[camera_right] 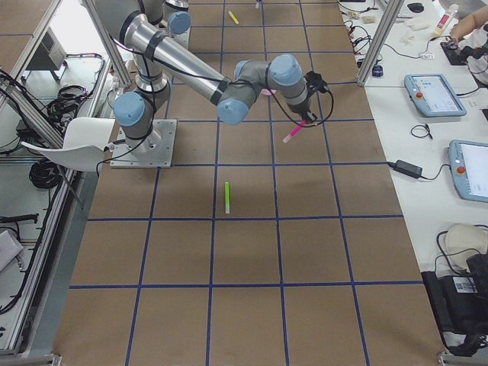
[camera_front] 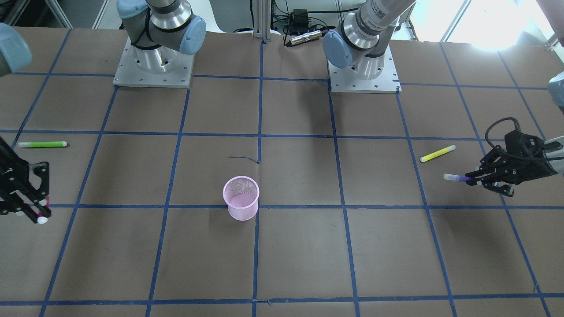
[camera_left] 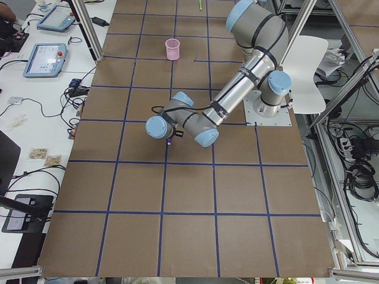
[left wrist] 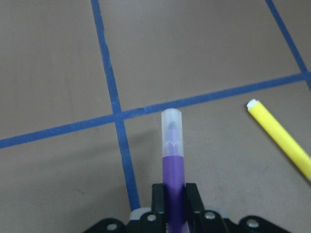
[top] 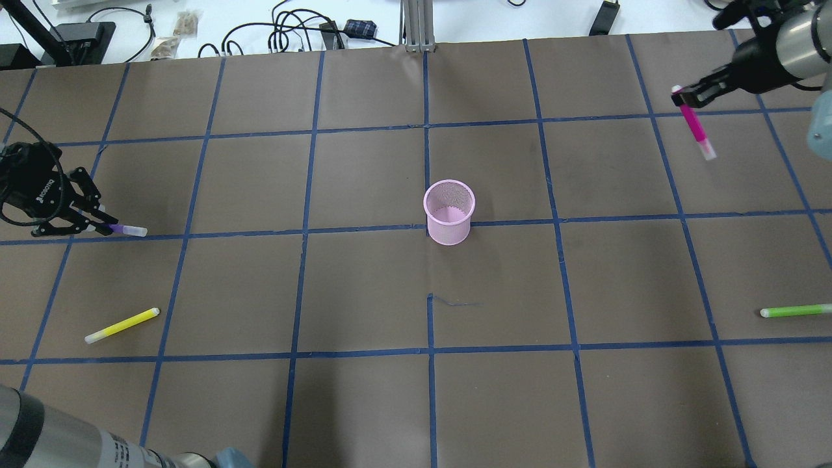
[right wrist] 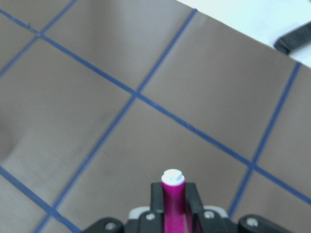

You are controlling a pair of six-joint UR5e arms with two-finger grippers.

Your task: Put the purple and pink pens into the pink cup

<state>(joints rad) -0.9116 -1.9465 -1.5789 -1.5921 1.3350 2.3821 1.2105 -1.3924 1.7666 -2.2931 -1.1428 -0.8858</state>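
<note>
The left claw is clamped on a purple plastic pen, whose long axis lies nearly level, its clear cap pointing toward the tabletop's middle. The right claw grips a pink plastic pen by one end; it hangs at a slant, pale tip lowest. A round pink mesh cup stands upright, mouth up, on a blue tape line of the brown paper tabletop, well apart from both pens. A yellow highlighter pen lies flat near the left claw. A green highlighter pen lies on the right. In the front-facing view the frame edge cuts off the right claw, and only the pink pen's tip shows.
</note>
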